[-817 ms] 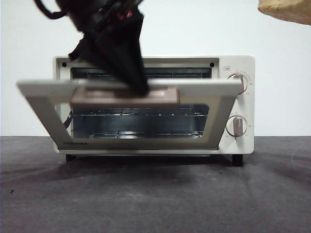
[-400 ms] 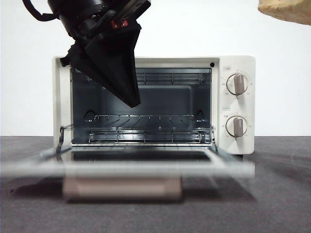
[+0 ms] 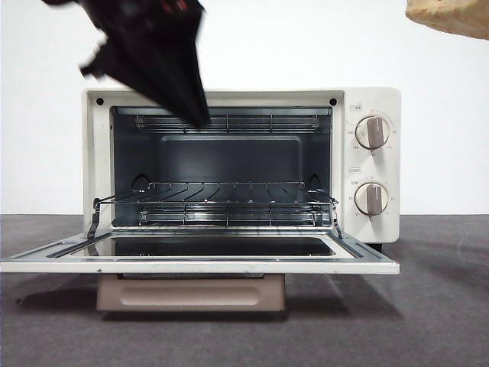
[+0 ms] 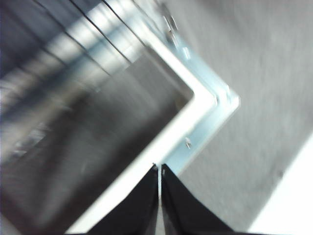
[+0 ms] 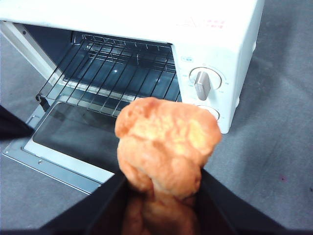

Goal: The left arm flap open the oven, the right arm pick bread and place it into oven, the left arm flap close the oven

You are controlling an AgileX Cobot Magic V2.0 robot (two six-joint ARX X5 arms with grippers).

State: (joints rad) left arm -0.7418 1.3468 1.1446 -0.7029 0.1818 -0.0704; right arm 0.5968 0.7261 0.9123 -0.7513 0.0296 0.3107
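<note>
We are seeing the left claw [image 4: 160, 169] with its two black jaws pressed together, tips meeting with only a hairline between them and gripping nothing; it is hovering over a corner of the lowered oven door [image 4: 161, 139], above the pale frame and the dark glass. In the front view the same claw [image 3: 200, 121] is showing as a blurred dark wedge coming in from about eleven o'clock, its tip pointing down toward five o'clock and hanging in front of the upper edge of the oven's mouth, well apart from the door [image 3: 199, 264]. The right claw [image 5: 164, 188] is clamped on the bread [image 5: 166, 144], one jaw at each side of the lumpy golden-orange loaf, and is holding it in the air above the table, in front of the oven [image 5: 205, 34] and nearer its knob side. In the front view the bread [image 3: 449, 17] is peeking in at the one o'clock corner, higher than the oven's top. The oven [image 3: 368, 99] is standing open, its door lying flat with the tan handle [image 3: 191, 292] under the front edge, and the wire rack [image 3: 214, 193] is sitting bare inside. Two grey knobs [image 3: 373, 131] are lining the oven's right panel, one above the other, and the dark table [image 3: 428, 321] is spreading out beneath.
</note>
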